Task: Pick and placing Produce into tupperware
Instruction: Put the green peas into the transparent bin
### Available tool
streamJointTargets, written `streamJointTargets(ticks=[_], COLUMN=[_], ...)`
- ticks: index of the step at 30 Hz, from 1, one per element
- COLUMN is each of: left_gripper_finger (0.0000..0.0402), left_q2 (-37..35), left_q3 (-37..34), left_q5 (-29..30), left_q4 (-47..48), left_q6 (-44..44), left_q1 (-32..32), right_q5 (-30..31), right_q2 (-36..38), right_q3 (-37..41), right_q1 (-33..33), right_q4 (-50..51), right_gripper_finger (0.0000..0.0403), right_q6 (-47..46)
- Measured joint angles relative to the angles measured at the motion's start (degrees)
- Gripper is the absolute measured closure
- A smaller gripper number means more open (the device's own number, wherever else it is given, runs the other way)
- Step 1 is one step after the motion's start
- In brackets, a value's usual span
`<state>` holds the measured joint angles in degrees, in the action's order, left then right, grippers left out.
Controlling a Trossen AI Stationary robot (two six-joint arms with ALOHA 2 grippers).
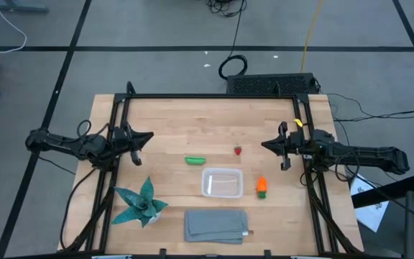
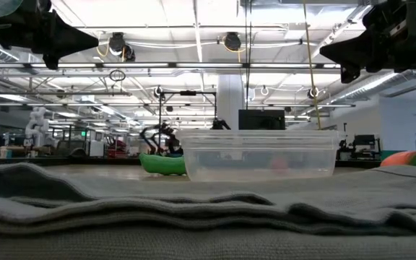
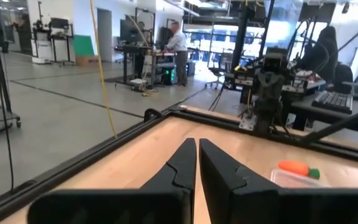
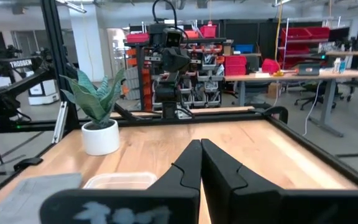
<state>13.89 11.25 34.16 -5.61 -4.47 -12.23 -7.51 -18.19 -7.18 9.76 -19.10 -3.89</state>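
Note:
The clear tupperware [image 1: 222,182] stands on the table, also in the low view [image 2: 258,154]. A green pod [image 1: 195,160] lies to its far left, a red strawberry [image 1: 238,150] beyond it, and an orange carrot with green top [image 1: 261,187] at its right side. My left gripper [image 1: 149,136] hovers nearly shut at the table's left side, raised above the wood. My right gripper [image 1: 264,145] hovers shut at the right side, facing it. In the right wrist view the fingers [image 3: 196,163] [image 4: 200,163] meet with no gap; in the left a narrow gap shows.
A teal spiky plant in a white pot [image 1: 141,203] stands at the near left. A folded grey cloth [image 1: 216,224] lies at the near edge, filling the low view's foreground [image 2: 193,209]. Black frame rails [image 1: 214,96] border the table. People work in the room beyond.

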Motion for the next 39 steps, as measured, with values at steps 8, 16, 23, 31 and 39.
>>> streamJointTargets(ticks=[8,16,23,31,39], left_gripper_finger=[0.0388,0.04,0.04,0.0397,0.0394], left_q2=[0.87,8.78,19.04,31.6,42.39], left_q3=[1.65,12.09,20.91,28.26,33.38], left_q5=[0.47,0.4,-9.91,-15.44,-29.71], left_q4=[2.21,14.54,23.31,24.78,29.4], left_q6=[-1.66,-4.97,-8.77,-7.25,-4.53], left_q1=[1.26,5.58,11.4,16.99,22.51], right_q5=[0.23,3.4,4.55,4.52,4.71], right_q2=[0.02,0.0,0.0,0.0,0.01], right_q3=[-0.01,0.0,0.0,-0.02,0.0], right_q1=[0.02,0.02,0.02,0.02,0.02], right_q4=[0.11,0.07,0.11,0.15,0.18], right_gripper_finger=[0.0403,0.0403,0.0403,0.0403,0.0403], right_q6=[0.18,0.27,0.27,0.1,0.09])
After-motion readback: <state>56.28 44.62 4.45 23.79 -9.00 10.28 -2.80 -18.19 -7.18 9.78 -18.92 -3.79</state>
